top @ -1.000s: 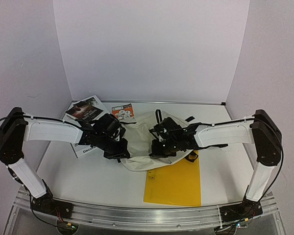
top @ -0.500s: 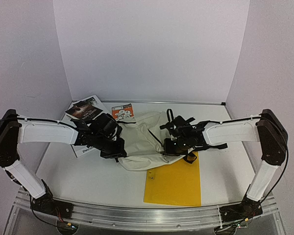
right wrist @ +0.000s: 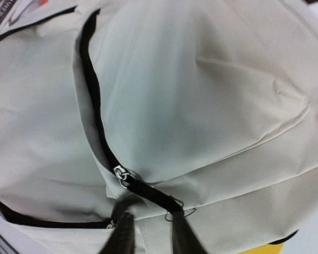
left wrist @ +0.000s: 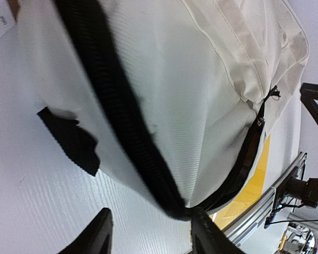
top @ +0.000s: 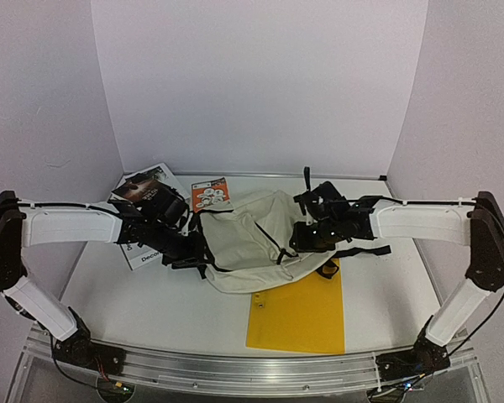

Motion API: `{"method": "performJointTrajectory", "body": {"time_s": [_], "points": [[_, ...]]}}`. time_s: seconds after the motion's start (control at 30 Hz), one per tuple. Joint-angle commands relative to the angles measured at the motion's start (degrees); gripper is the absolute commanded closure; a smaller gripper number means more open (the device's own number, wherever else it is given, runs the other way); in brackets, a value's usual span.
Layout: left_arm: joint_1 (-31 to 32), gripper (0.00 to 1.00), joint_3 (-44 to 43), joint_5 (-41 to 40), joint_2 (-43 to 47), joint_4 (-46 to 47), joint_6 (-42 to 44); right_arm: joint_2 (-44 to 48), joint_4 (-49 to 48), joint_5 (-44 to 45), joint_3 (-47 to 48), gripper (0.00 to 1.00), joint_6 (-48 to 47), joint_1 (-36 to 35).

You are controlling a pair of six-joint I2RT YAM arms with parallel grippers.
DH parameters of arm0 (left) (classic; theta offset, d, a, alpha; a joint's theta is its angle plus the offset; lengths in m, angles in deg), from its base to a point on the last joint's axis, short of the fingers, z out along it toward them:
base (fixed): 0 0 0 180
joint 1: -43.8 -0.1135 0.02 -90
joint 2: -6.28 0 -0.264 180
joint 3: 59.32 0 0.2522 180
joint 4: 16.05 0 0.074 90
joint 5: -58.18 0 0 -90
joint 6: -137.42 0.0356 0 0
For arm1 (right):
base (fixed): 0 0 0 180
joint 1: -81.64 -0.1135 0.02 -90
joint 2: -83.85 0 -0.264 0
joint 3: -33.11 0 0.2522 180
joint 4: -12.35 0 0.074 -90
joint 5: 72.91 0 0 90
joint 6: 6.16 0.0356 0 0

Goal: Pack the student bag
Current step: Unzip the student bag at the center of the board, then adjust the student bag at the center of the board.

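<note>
The student bag [top: 250, 239], cream fabric with black zippers, lies flat in the middle of the table. My left gripper [top: 193, 252] is at its left edge. In the left wrist view the gripper [left wrist: 148, 239] is open, and the bag's black zipper edge [left wrist: 122, 121] bends down to touch the right fingertip [left wrist: 204, 233]. My right gripper [top: 307, 239] hangs over the bag's right side. In its wrist view the gripper [right wrist: 152, 238] has its jaws slightly open over the cream fabric [right wrist: 201, 106]. A black zipper pull strap [right wrist: 148, 191] ends at its right fingertip [right wrist: 184, 233].
A yellow folder [top: 301, 315] lies partly under the bag's near edge, towards the table front. A magazine [top: 141, 195] and an orange booklet [top: 212, 192] lie at the back left. Black bag straps [top: 370, 250] trail to the right. The aluminium rail [top: 235, 369] runs along the table front.
Both arms have drawn apart, left going left and right going right, and the bag has stayed about as wide as it was between them. Both grippers were shut and have now opened.
</note>
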Motion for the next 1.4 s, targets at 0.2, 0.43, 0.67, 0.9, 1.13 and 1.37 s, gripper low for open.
{"method": "performJointTrajectory", "body": {"time_s": [0.2, 0.43, 0.67, 0.9, 1.13, 1.37], "points": [[-11.33, 0.31, -3.25, 2.0, 8.24, -6.44, 3.16, 11.11, -4.94, -3.79, 4.28, 0.39, -8.02, -2.98], [-12.05, 0.29, -3.91, 7.12, 4.17, 0.97, 1.93, -1.74, -7.62, -2.35, 13.27, 0.28, -7.81, -10.71], [-12.12, 0.43, -3.1, 3.49, 3.42, 1.07, 0.51, -14.93, -8.86, -2.36, 24.31, 0.42, -7.79, -14.21], [-12.73, 0.47, -1.37, 2.46, 4.02, 2.76, -0.65, -21.38, -8.85, -3.41, 29.68, 0.49, -8.67, -15.25], [-13.0, 0.48, -0.63, 2.57, 4.37, 3.52, -0.99, -25.05, -8.85, -4.25, 32.17, 0.6, -8.8, -15.21], [-13.26, 0.48, -0.14, 2.57, 4.72, 3.43, -0.98, -26.8, -8.85, -4.41, 33.25, 0.66, -8.48, -15.26]]}}
